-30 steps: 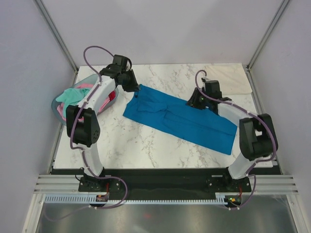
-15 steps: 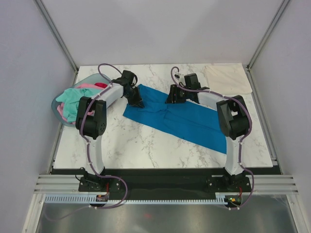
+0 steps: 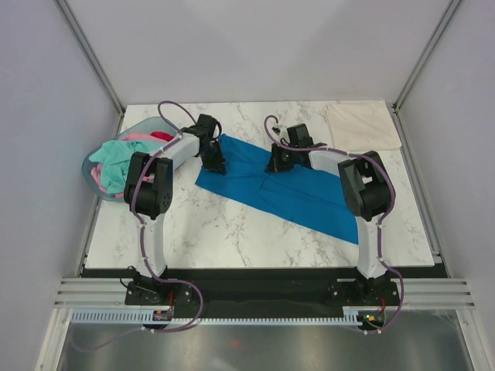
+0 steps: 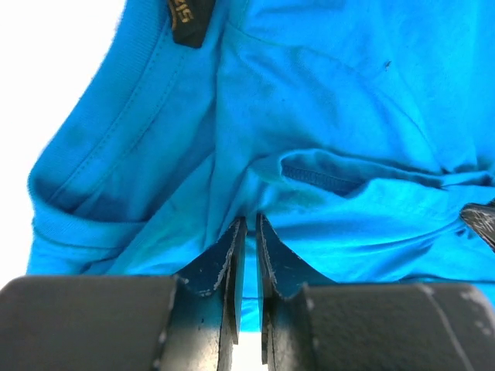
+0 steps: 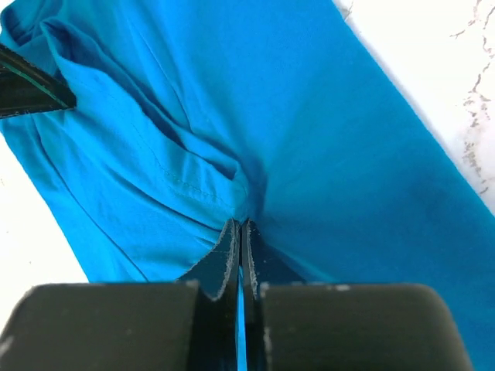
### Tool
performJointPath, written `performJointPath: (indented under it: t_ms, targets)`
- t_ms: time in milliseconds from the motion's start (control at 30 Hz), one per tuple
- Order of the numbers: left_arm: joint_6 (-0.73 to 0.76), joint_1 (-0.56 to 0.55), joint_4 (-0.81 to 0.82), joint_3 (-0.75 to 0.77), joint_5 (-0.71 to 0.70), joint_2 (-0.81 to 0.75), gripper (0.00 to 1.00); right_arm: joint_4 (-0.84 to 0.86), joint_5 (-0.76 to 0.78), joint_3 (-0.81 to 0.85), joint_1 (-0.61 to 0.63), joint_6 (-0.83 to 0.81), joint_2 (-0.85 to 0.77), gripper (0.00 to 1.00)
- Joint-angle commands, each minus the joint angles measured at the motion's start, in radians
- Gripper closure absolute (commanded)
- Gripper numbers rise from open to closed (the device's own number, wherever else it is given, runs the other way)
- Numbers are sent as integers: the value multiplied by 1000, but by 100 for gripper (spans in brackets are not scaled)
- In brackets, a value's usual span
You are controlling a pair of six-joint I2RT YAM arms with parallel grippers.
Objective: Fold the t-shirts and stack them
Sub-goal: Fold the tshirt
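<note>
we're on the fold step with the blue t-shirt [image 3: 302, 201], lying flat and slantwise across the middle of the surface [image 3: 232, 232]. left fingers [image 4: 229, 259] are all but closed, pinching a ridge of cloth near the neckline; right fingers [image 5: 226, 259] are pressed together on a crease further along. next move, we reckon: lift both grips together and carry that edge over, keeping the pull even so nothing bunches.

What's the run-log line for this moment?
blue t-shirt: folded into a long strip | left gripper: shut on its collar end | right gripper: shut on its middle | cream t-shirt: far-right corner | basket: shirts inside
</note>
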Motion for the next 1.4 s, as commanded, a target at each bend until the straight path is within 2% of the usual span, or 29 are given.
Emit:
performJointPath:
  t_ms: [0, 133, 200, 300, 333, 400, 467, 533, 700, 967, 1167, 1367]
  targets:
    - [-13, 3, -61, 35, -130, 4, 82, -10, 91, -36, 0, -37, -30, 100]
    - [-17, 3, -77, 67, -126, 13, 82, -10, 112, -47, 0, -34, -39, 100]
    - [-17, 3, -88, 85, -116, 8, 82, -12, 112, -48, 1, -28, -46, 95]
    - [-10, 1, -102, 122, -61, -11, 82, -15, 117, -47, 0, -11, -67, 80]
    - [-3, 1, -107, 133, -52, -21, 81, -18, 117, -44, 0, -3, -84, 71]
    - [4, 3, -120, 159, -31, -45, 80, -36, 115, -31, 0, 9, -104, 67]
    - [18, 3, -133, 179, -18, -82, 79, -50, 124, -24, 0, 26, -139, 58]
    - [24, 3, -147, 180, -9, -119, 79, -69, 138, -22, 0, 35, -177, 55]
    - [35, -7, -145, 75, -11, -180, 80, -119, 242, -25, 1, 96, -279, 57]
    - [30, -24, -85, -174, -73, -260, 87, -158, 246, -123, -2, 130, -454, 63]
    - [26, -25, -74, -175, -92, -186, 94, -136, 203, -225, 1, 146, -585, 63]
    - [47, -25, -76, -94, -138, -68, 98, -135, 284, -323, 1, 161, -716, 62]
